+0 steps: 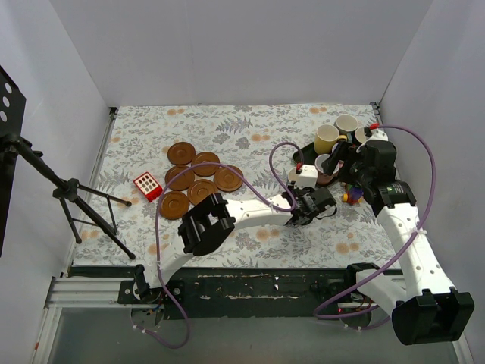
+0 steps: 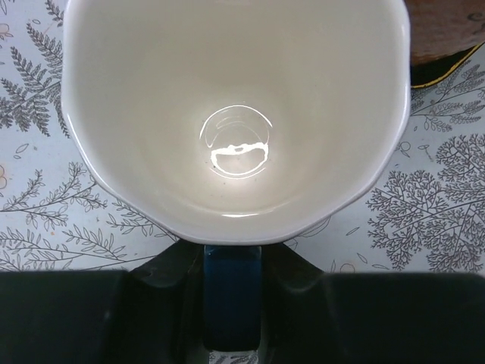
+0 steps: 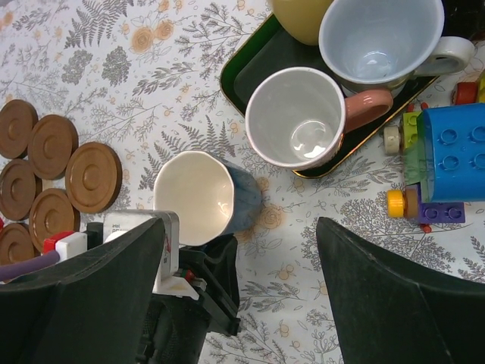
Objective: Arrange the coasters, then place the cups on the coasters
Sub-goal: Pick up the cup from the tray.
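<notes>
Grip first: my left end effector [image 2: 231,262] has its fingers [image 2: 163,284] pressed against both sides of the handle of the dark blue cup [image 2: 235,114], so I read it as pinching that handle. The cup stands upright on the leaf-patterned surface [image 2: 45,189], and its pale inside fills most of the left wrist view.

In the right wrist view the same cup sits left of centre, just off the lower left corner of the dark green tray [image 3: 250,72]. The coasters [image 3: 93,177] are clustered at the left edge, apart from it. My right end effector [image 3: 241,227] is spread wide and holds nothing, hovering above the cup and the tray.

A pink cup [image 3: 294,117] stands at the tray's lower corner, with a light blue cup [image 3: 379,38] just beside it toward the upper right and a yellow cup [image 3: 303,15] at the top edge. Toy blocks [image 3: 447,148] lie at the right, beside the tray.

In the overhead view I count six coasters lying flat in a tight group left of centre, all bare on top. A small red block [image 1: 148,186] with white squares lies just left of them.
</notes>
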Tool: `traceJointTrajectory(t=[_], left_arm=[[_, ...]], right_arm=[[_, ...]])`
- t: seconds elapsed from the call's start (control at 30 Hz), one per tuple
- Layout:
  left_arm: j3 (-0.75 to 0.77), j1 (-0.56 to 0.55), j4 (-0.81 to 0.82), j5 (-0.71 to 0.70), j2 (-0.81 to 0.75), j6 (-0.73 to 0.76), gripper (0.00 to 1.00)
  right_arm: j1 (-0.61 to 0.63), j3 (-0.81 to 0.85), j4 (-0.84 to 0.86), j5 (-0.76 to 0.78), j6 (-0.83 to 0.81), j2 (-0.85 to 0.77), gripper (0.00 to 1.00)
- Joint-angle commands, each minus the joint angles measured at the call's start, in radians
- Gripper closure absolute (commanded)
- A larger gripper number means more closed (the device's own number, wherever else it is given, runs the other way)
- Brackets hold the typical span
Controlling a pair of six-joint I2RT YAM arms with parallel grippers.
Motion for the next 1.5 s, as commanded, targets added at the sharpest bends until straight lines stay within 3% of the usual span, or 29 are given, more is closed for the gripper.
traceJointTrajectory(t=[0.0,0.13,0.33,0.6,0.8,1.13,1.3,1.47], left_arm=[[-0.011,0.018,-0.013,-0.034,-0.144,0.104,1.0],[-0.122,0.07,0.045,0.093,-0.255,0.167,1.0],[-0.335,0.107,0.198,0.168,-0.44,0.308,1.0],[-0.603,0.16,0.407,0.313,-0.599,0.368,1.0],[-0.731,0.16,0.548,0.287,-0.673,0.403,1.0],[-1.06,0.158,0.939,0.343,-0.831,0.517,1.0],[-1.197,0.156,1.085,0.397,-0.849,0.566,1.0],[-1.283,0.156,1.171,0.417,-0.852,0.572,1.0]], right_arm=[[-0.003,-0.003,0.025,0.002,-0.021,-0.033,0.11],[-0.003,0.009,0.01,0.035,-0.025,-0.039,0.11],[-0.003,0.017,0.013,0.058,-0.024,-0.066,0.11],[-0.003,0.009,0.016,0.061,-0.022,-0.067,0.11],[-0.003,-0.011,0.027,0.05,-0.03,-0.064,0.11],[0.001,-0.093,0.108,-0.352,-0.14,-0.014,0.16],[0.081,-0.103,0.139,-0.378,-0.15,0.046,0.19],[0.228,-0.087,0.157,-0.295,-0.148,0.131,0.21]])
